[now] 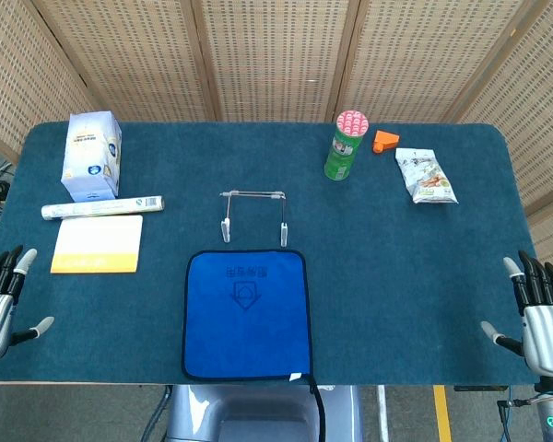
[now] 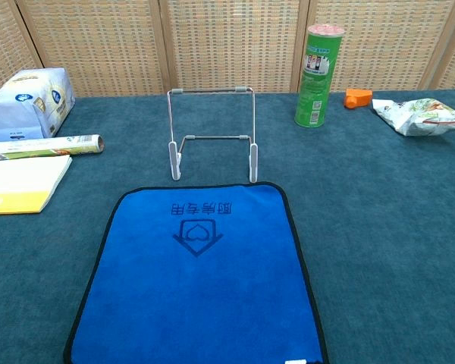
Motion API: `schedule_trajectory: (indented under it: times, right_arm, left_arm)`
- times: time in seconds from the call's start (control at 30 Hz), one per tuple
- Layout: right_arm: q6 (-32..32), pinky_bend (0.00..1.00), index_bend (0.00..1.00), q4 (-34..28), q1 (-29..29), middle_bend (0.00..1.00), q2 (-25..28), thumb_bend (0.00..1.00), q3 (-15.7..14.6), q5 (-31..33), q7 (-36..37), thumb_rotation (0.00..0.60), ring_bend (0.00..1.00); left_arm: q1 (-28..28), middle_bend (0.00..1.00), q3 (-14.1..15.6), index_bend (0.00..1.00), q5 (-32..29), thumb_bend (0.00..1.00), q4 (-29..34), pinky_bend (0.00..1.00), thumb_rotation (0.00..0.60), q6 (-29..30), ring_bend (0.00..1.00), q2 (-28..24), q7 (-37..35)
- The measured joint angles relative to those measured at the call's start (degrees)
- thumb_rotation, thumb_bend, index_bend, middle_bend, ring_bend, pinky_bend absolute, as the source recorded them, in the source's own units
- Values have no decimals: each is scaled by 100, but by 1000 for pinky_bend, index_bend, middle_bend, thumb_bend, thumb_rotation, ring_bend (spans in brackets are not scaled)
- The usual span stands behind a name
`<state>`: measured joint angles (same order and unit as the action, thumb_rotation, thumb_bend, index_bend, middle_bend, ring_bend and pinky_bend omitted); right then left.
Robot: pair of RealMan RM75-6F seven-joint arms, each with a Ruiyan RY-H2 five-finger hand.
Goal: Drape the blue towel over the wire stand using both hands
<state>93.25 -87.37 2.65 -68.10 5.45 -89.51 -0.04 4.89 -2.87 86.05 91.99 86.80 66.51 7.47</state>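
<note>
The blue towel (image 1: pixel 246 315) (image 2: pixel 197 280) lies flat on the table near the front edge, black-trimmed, with a printed logo. Just behind it stands the wire stand (image 1: pixel 253 215) (image 2: pixel 212 133), upright and bare. My left hand (image 1: pixel 2 295) hovers at the front left corner of the table, fingers spread, holding nothing. My right hand (image 1: pixel 536 311) hovers at the front right corner, fingers also apart and empty. Both hands are far from the towel. Neither hand shows in the chest view.
On the dark teal table (image 1: pixel 396 276): a tissue box (image 1: pixel 92 155), a foil roll (image 1: pixel 101 208) and a yellow pad (image 1: pixel 98 244) at left; a green can (image 1: pixel 346 145), an orange object (image 1: pixel 384 141) and a snack bag (image 1: pixel 426 176) at back right.
</note>
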Motion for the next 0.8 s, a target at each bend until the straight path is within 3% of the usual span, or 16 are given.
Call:
schedule_trajectory:
  times: [0.33, 0.43, 0.63, 0.8]
  right_arm:
    - [-153, 0, 1, 45, 36, 0, -13, 0, -27, 42, -56, 600, 0]
    - [-204, 0, 55, 43, 92, 0, -20, 0, -67, -84, -66, 600, 0]
    - [-245, 0, 133, 249, 482, 0, -144, 0, -159, -1022, -55, 600, 0]
    - [-724, 0, 158, 409, 1310, 11, -300, 0, -233, -2044, -167, 600, 0]
  left_arm:
    - [89, 0, -52, 0, -105, 0, -13, 0, 600, -141, 0, 39, 82]
    - [83, 0, -65, 0, -144, 0, -19, 0, 600, -142, 0, 34, 29]
    - [77, 0, -125, 0, -176, 0, 0, 0, 600, -88, 0, 3, -90]
    - [87, 0, -172, 0, -143, 0, -30, 0, 600, 9, 0, 64, -49]
